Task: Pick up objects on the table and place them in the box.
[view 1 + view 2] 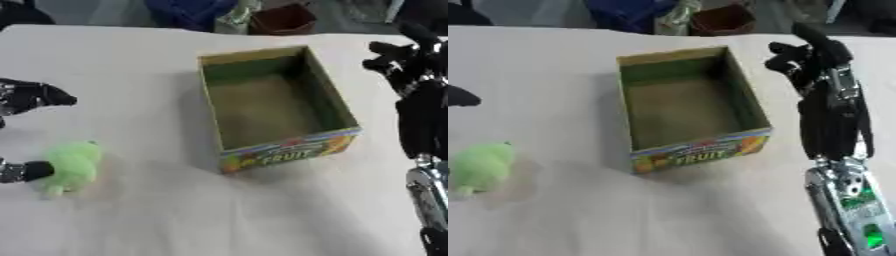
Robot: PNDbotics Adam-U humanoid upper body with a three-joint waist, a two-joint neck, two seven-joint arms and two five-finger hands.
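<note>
Green fuzzy toy on the table, box open and empty.
Left eye view: we see the left hand [31, 97] spread around the green toy [70, 167], one finger [26, 171] touching its side, not closed; the box [289, 152] sits to its right. Right eye view: we see the right hand [807, 57] beside the box, fingers spread, holding nothing.

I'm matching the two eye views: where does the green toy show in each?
Left eye view: green toy at lower left, between the left robot hand's fingers.
Right eye view: the toy sits at the left edge, lower left; little of that hand shows.
Shared landmark: the box with FRUIT on its front, right of the toy.
</note>
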